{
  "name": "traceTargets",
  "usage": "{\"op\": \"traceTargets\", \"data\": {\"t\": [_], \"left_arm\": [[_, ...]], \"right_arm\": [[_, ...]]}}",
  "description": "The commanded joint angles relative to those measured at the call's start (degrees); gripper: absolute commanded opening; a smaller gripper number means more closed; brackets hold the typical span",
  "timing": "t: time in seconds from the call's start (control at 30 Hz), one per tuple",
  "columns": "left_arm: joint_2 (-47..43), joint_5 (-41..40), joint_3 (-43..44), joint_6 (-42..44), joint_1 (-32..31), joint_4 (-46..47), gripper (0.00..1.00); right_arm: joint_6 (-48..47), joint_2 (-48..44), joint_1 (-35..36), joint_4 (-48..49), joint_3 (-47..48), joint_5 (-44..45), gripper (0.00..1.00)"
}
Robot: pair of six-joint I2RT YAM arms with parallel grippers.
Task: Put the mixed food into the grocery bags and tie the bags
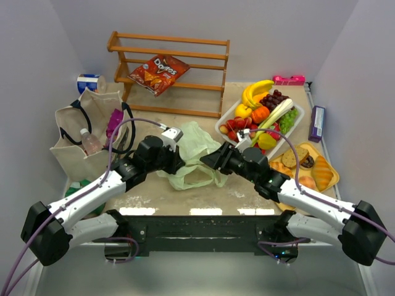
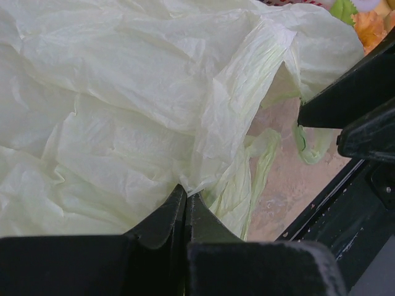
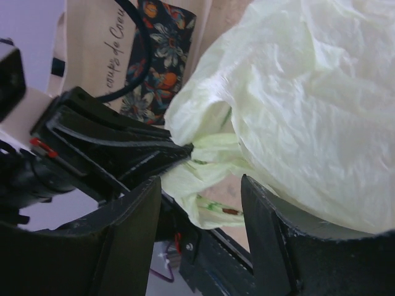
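The pale green plastic bag (image 1: 196,153) lies crumpled in the middle of the table (image 1: 154,192), between the two grippers. The left gripper (image 2: 186,196) is clenched on a fold at the bag's edge, its fingers pressed together with the thin film caught between them. The right gripper (image 3: 200,197) is released. Its fingers (image 3: 139,216) stand apart, a loop handle of the bag lies in the gap, and the bag's bulk bulges over one finger. The two grippers are close together at the bag's near side, the left tip just past the right one's spread fingers.

Bare tabletop shows in front of the bag toward the near edge, and behind it up to the wooden rack (image 1: 170,74), where a red chip bag (image 1: 158,73) rests on a shelf. The beige tote (image 1: 80,145) stands just beside the left arm, holding a water bottle (image 1: 91,142) and a purple packet (image 1: 114,122). On the right, a white basket (image 1: 296,126) heaped with fruit (image 1: 256,92) sits right behind the right gripper, and a yellow tray (image 1: 333,176) of bread lies beside that forearm. A purple box (image 1: 316,122) lies along the right wall.
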Motion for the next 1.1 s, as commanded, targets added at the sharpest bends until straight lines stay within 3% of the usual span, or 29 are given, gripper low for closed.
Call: {"op": "traceTargets", "data": {"t": [0.0, 0.23, 0.47, 0.57, 1.07], "left_arm": [[-1.0, 2.3, -0.7, -1.0, 0.3, 3.9, 0.00], [-0.7, 1.2, -0.6, -1.0, 0.3, 3.5, 0.00], [-0.7, 1.4, -0.6, -1.0, 0.3, 3.5, 0.00], [-0.9, 2.3, -0.9, -1.0, 0.2, 3.9, 0.00], [-1.0, 14.7, -3.4, -1.2, 0.0, 10.2, 0.00]], "right_arm": [[4.4, 1.5, -0.1, 8.5, -1.1, 2.6, 0.56], [9.9, 7.4, -0.1, 15.7, -4.7, 1.6, 0.54], [12.9, 6.8, -0.1, 16.1, -7.0, 4.9, 0.54], [14.0, 6.9, 0.0, 15.4, -7.4, 6.1, 0.59], [18.1, 15.3, 0.0, 22.4, -6.9, 8.6, 0.65]]}}
